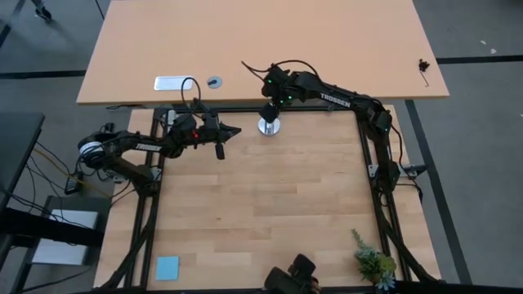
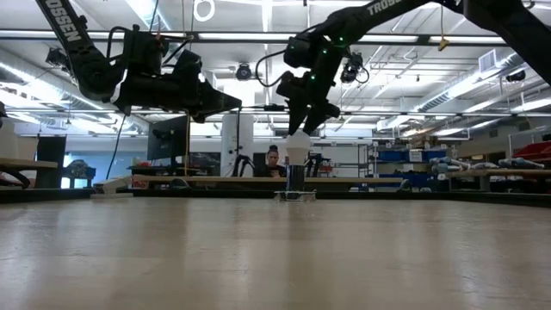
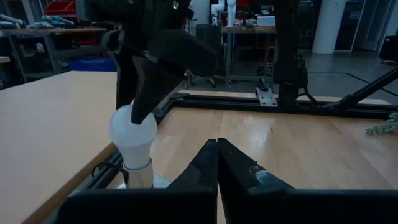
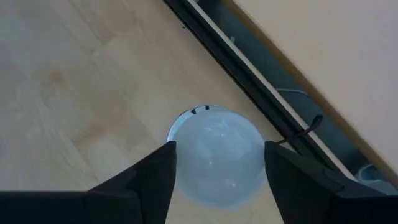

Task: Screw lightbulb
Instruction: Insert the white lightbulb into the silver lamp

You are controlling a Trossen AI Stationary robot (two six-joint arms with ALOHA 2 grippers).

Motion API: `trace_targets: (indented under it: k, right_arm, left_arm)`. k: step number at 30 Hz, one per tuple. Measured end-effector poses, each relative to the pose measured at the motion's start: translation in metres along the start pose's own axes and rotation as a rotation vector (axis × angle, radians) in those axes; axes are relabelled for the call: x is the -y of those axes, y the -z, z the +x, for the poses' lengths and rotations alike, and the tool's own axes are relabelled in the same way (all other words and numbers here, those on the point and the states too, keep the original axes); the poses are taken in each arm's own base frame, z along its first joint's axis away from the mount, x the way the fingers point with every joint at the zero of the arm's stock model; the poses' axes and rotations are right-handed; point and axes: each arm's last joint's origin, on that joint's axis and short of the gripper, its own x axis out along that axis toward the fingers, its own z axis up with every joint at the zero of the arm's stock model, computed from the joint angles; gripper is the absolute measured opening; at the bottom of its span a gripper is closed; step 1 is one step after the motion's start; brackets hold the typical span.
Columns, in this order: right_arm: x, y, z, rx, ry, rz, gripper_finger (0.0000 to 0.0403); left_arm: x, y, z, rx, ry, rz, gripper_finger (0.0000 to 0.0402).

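Observation:
The white lightbulb stands upright with its base in a round silver socket disc at the far middle of the wooden table. My right gripper comes down on it from above, one finger on either side of the globe. In the low view the bulb rises under that gripper. My left gripper hovers shut and level just left of the bulb, touching nothing; its closed tips point past the bulb. My right gripper has the bulb's white globe between its two fingers, which reach steeply down from above and lie against opposite sides; no gap shows in the right wrist view. The bulb stands upright, its base in the socket disc on the table.
A black frame rail runs just behind the socket, with a second tan table beyond it holding a white plate and a small round part. A blue square and a plant sit at the near edge. A person shows far behind.

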Motion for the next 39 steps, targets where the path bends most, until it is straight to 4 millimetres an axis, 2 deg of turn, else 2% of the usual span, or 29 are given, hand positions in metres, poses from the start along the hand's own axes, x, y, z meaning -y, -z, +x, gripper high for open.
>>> trace_targets:
  k: [6,11,14,17,24,31,34,39]
  right_arm:
    - [-0.007,-0.001,-0.005,0.035,-0.011,-0.116,0.0266]
    - [-0.012,-0.007,-0.022,0.125,-0.001,-0.389,0.0282]
    - [-0.009,-0.006,-0.02,0.109,-0.004,-0.574,0.0284]
    - [-0.002,-0.007,-0.017,0.114,-0.049,-0.624,0.0281]
    - [0.015,-0.001,-0.007,0.103,-0.154,-0.569,0.0276]
    - [0.01,0.003,0.001,0.098,-0.16,-0.53,0.0268]
    - [0.009,0.003,0.001,0.096,-0.135,-0.402,0.0256]
    - [0.007,0.005,-0.001,0.056,-0.024,-0.072,0.0239]
  left_arm:
    - [0.0,0.0,0.0,0.0,0.0,0.0,0.0005]
    - [0.0,0.0,0.0,0.0,0.0,0.0,0.0005]
    - [0.0,0.0,0.0,0.0,0.0,0.0,0.0005]
    - [0.0,0.0,0.0,0.0,0.0,0.0,0.0005]
    - [0.0,0.0,0.0,0.0,0.0,0.0,0.0005]
    - [0.0,0.0,0.0,0.001,0.0,0.0,0.0005]
    - [0.0,0.0,0.0,0.001,0.0,0.0,0.0005]
    - [0.0,0.0,0.0,0.0,0.0,0.0,0.0005]
